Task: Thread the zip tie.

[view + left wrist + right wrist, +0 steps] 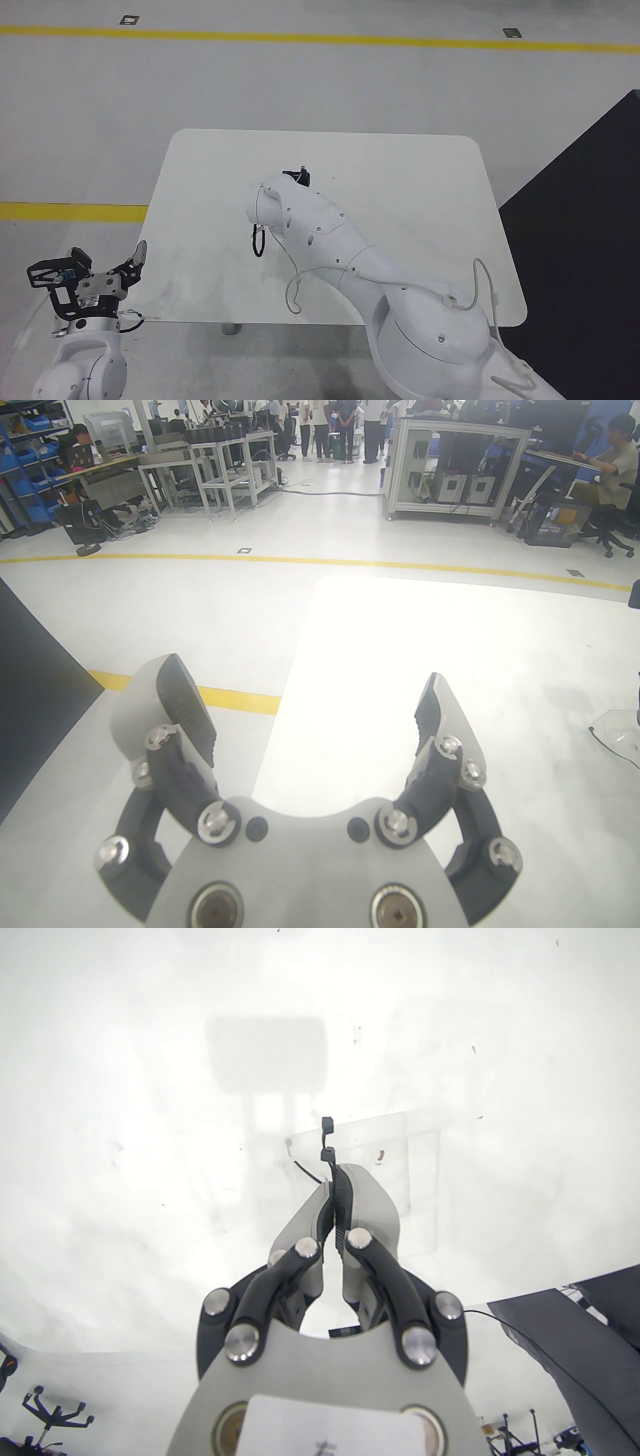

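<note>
The right arm stretches from the lower right of the top view to the middle of the white tabletop [420, 200]. Its right tool [336, 1178] is pressed tight on a black zip tie [327, 1155], whose head pokes just past the fingertips. The left arm sits at the lower left, off the tabletop's edge. Its left tool [300, 670] is spread wide and holds nothing.

The white table [420, 180] is viewed from overhead, at some distance. The left wrist camera is held beside its near corner, aimed almost level across it into the workshop [225, 475]. The right wrist camera is pointed down, close — the table is shared by all.
</note>
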Available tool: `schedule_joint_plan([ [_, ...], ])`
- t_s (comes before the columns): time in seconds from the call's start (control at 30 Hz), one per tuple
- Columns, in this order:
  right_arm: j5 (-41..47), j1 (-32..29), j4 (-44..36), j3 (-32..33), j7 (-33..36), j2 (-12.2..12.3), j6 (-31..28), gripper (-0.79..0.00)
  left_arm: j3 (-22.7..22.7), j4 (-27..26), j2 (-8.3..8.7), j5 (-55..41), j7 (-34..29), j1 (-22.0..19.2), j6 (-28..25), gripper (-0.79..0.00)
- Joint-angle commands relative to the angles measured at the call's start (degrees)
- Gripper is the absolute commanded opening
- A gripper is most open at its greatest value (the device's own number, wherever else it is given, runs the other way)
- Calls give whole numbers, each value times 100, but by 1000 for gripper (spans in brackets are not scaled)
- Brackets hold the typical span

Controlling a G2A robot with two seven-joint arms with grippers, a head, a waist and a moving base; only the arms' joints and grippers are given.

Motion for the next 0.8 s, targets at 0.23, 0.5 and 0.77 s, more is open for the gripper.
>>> schedule_joint_plan([
  [0.23, 156, 37, -165, -9, -56, 7, 58, -785, 0, 0, 0, 0, 0, 0, 0, 0],
  [0.5, 156, 37, -165, -9, -56, 7, 58, -785, 0, 0, 0, 0, 0, 0, 0, 0],
  [0.77, 156, 37, -165, -9, -56, 7, 58, -785, 0, 0, 0, 0, 0, 0, 0, 0],
])
